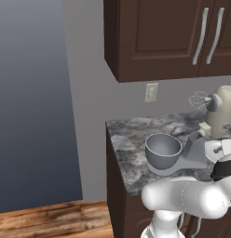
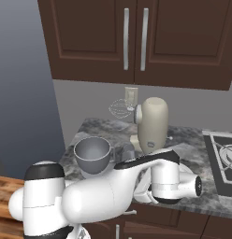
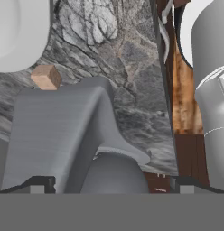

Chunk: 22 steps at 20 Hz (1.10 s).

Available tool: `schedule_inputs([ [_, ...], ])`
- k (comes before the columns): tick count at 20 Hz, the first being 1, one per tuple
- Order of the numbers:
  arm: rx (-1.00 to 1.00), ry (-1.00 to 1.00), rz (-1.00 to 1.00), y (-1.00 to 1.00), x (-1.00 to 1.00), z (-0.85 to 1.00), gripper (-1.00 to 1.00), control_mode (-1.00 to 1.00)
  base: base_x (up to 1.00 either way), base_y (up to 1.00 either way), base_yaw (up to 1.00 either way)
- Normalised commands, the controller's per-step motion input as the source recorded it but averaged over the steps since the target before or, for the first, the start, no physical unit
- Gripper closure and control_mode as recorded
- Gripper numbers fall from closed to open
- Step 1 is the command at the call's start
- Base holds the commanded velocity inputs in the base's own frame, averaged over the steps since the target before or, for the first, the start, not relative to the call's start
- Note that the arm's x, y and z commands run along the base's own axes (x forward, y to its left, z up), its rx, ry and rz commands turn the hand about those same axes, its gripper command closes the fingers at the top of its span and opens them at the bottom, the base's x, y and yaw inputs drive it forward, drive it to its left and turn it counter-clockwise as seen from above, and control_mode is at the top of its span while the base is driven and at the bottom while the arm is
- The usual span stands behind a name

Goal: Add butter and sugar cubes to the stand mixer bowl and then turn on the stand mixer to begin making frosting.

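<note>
- The round, deep grey metal stand mixer bowl [image 1: 163, 149] sits on the flat grey base [image 1: 194, 155] of the stand mixer [image 2: 152, 123], at the front corner of the dark marbled stone counter [image 1: 128, 139]. As far as I can see inside, it is empty.
- The cream-beige head of the mixer is tilted up, so the wire whisk [image 2: 119, 108] hangs in the air away from the bowl. I think this leaves the bowl open from above for the ingredients.
- In the hand view the gripper [image 3: 111, 182] looks down along the grey mixer base [image 3: 59, 135], with the bowl's rounded side [image 3: 114, 173] just under it. Its two dark fingertips [image 3: 36, 184] stand far apart, one at each side of the bottom edge, and nothing is between them.
- A small brown block, probably a sugar cube [image 3: 46, 76], lies on the counter close to the far end of the grey base and close to a flat white plate [image 3: 19, 31].
- In the left view a small pale yellowish block [image 1: 205, 128] stands beside the mixer column. It may be the butter, but I cannot say it surely.
- My judgement: nothing has been added yet. The wide fingers suit a reach for the first ingredient, and the cube is small, so the grip must be well centred.
</note>
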Motion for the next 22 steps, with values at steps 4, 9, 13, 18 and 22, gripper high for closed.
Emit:
schedule_inputs([
  [4, 0.07, 0.05, 0.00, 0.00, 0.10, -0.03, -1.00, -1.00, 0.00, 0.00, 0.00],
  [9, 0.07, 0.05, 0.00, 0.00, 0.08, -0.13, -1.00, -1.00, 0.00, 0.00, 0.00],
  [13, 0.04, 0.04, 0.00, 0.00, 0.11, -0.19, -1.00, -1.00, 0.00, 0.00, 0.00],
  [18, 0.00, 0.01, 0.00, -0.04, 0.13, -0.14, -1.00, -1.00, 0.00, 0.00, 0.00],
  [22, 0.00, 0.00, 0.00, -0.12, 0.10, -0.04, -1.00, -1.00, 0.00, 0.00, 0.00],
])
